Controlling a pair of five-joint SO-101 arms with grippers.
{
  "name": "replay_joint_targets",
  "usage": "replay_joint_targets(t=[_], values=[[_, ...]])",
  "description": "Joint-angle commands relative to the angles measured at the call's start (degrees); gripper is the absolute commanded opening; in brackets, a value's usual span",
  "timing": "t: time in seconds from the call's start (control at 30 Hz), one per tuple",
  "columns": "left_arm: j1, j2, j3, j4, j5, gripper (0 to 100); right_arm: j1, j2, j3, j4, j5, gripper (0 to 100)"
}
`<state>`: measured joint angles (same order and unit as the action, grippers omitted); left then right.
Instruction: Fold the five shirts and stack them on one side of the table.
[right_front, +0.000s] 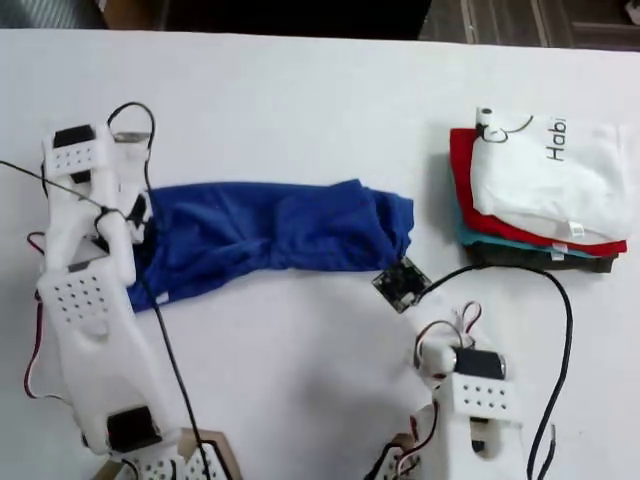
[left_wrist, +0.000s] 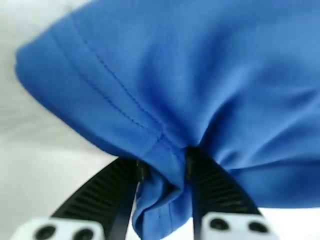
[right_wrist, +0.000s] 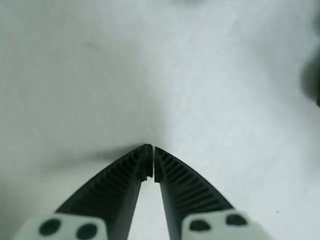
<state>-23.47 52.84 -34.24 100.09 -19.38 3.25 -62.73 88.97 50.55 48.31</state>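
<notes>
A blue shirt lies crumpled in a long band across the middle left of the white table. My left gripper is shut on a hemmed edge of the blue shirt, bunching the cloth between its black fingers. In the high view that left gripper sits at the shirt's left end. My right gripper is shut with nothing in it, just above bare table. The right arm stands near the front edge, right of the shirt.
A stack of folded shirts rests at the right side: white on top, then red, teal and a dark one. A black cable loops from the right arm toward the stack. Bare table lies behind the shirt.
</notes>
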Motion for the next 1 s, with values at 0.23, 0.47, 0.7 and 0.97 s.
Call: replay_joint_targets(t=[0.23, 0.47, 0.7, 0.97], values=[[-2.02, 1.49, -2.95, 1.67, -0.18, 3, 0.92, -15.69, 6.07, -1.36, -6.68, 2.1], [-19.52, -1.67, -12.79, 1.85, -9.23, 3, 0.84, -24.4, 8.35, 1.36, -6.68, 2.1], [-26.37, -7.12, -13.93, 2.2, -12.48, 3, 0.84, -24.48, 8.35, 1.54, -6.68, 2.1], [-12.75, -21.63, -2.51, 2.29, -10.73, 3, 1.63, -24.48, 8.35, 1.19, -6.68, 2.2]])
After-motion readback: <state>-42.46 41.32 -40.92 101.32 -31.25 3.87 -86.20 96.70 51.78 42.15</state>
